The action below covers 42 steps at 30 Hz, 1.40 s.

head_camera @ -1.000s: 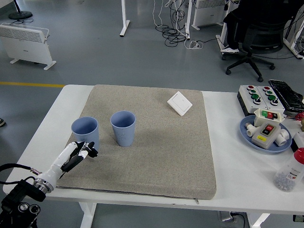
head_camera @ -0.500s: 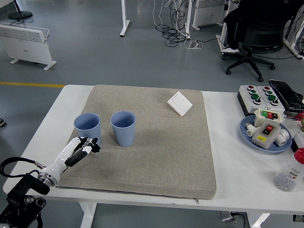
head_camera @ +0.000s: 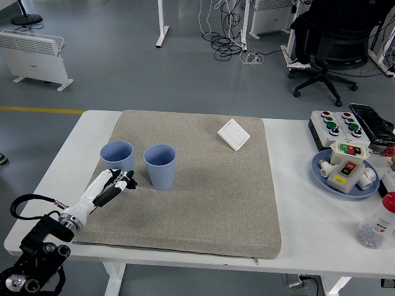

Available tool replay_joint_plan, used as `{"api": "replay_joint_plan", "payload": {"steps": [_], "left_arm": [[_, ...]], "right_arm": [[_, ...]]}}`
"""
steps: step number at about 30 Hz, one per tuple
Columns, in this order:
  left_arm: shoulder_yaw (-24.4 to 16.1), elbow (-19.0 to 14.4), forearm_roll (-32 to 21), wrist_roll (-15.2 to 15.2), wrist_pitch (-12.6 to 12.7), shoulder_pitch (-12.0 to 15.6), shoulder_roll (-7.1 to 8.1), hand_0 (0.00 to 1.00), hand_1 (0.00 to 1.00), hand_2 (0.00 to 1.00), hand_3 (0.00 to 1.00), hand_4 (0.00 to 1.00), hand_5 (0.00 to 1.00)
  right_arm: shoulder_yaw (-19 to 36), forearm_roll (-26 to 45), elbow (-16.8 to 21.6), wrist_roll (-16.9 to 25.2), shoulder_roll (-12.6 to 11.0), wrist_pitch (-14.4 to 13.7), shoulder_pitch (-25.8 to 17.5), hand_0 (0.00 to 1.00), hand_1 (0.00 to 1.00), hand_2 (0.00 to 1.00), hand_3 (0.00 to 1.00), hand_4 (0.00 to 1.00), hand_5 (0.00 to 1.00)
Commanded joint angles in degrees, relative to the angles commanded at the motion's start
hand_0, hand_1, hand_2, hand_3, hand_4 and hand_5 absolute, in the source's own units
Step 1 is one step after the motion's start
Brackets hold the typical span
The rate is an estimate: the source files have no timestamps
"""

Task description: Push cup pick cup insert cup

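Observation:
Two light blue cups stand upright on the grey mat (head_camera: pixel 203 185). The left cup (head_camera: pixel 117 158) is at the mat's left edge, the right cup (head_camera: pixel 160 165) a little to its right, a small gap between them. My left hand (head_camera: pixel 117 185) reaches in from the lower left and rests against the near side of the left cup, its fingers (head_camera: pixel 126 183) extended and holding nothing. My right arm is out of view.
A white flat switch plate (head_camera: pixel 234 134) lies at the mat's far right. On the table's right are a button box (head_camera: pixel 336 126), a blue plate (head_camera: pixel 321 171) with parts, and a clear bottle (head_camera: pixel 376 223).
My left hand has moved forward and right, pushing the left cup up and to the right, closer to the right cup.

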Motion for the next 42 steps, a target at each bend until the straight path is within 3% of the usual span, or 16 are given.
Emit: {"api": "replay_joint_plan", "payload": {"steps": [19, 26, 31, 32, 35, 37, 38, 42], "left_arm": [[0.5, 7.4, -0.3, -1.0, -0.4, -6.1, -2.08, 0.691, 0.518, 0.48, 0.448, 0.563, 0.998], [0.6, 7.5, -0.4, -0.6, -0.4, -6.7, -2.13, 0.694, 0.517, 0.479, 0.448, 0.559, 0.998], [-0.6, 4.8, 0.0, -0.1, -0.9, -5.7, -1.23, 0.694, 0.517, 0.479, 0.448, 0.559, 0.998], [-0.9, 4.3, 0.1, 0.0, -0.8, -5.5, -1.12, 0.608, 0.506, 0.473, 0.448, 0.56, 0.998], [-2.3, 0.8, 1.0, 0.4, -0.7, -4.1, -0.39, 0.608, 0.506, 0.473, 0.448, 0.56, 0.998], [-2.8, -1.8, 1.7, 0.8, -0.7, -3.1, 0.32, 0.608, 0.506, 0.473, 0.448, 0.56, 0.998], [-3.2, -3.5, 2.1, 1.2, -0.7, -2.5, 0.89, 0.523, 0.481, 0.461, 0.448, 0.565, 0.998], [-4.4, -11.3, 2.0, 2.5, -1.1, -0.7, 3.17, 0.523, 0.481, 0.461, 0.448, 0.565, 0.998]], "right_arm": [[-0.4, 0.0, 0.0, 0.0, -0.1, 0.1, 0.5, 0.691, 0.598, 0.619, 0.544, 0.1, 0.445], [-0.5, -0.2, 0.0, 0.1, -0.1, 0.2, 0.7, 0.691, 0.598, 0.619, 0.544, 0.1, 0.445], [-0.5, -0.1, 0.0, 0.2, -0.2, 0.2, 0.8, 0.691, 0.598, 0.619, 0.544, 0.1, 0.445], [-0.4, -0.1, 0.0, 0.2, -0.2, 0.2, 0.8, 0.691, 0.597, 0.619, 0.544, 0.1, 0.445], [-0.3, -0.1, 0.0, 0.3, -0.2, 0.2, 0.8, 0.691, 0.597, 0.619, 0.544, 0.1, 0.445], [-0.3, 0.0, 0.0, 0.3, -0.2, 0.2, 0.8, 0.691, 0.597, 0.619, 0.544, 0.1, 0.445], [-0.2, 0.0, 0.0, 0.3, -0.2, 0.2, 0.8, 0.691, 0.598, 0.619, 0.543, 0.1, 0.445], [-0.2, 0.1, 0.0, 0.3, -0.3, 0.2, 0.7, 0.691, 0.598, 0.619, 0.543, 0.1, 0.445]]}}
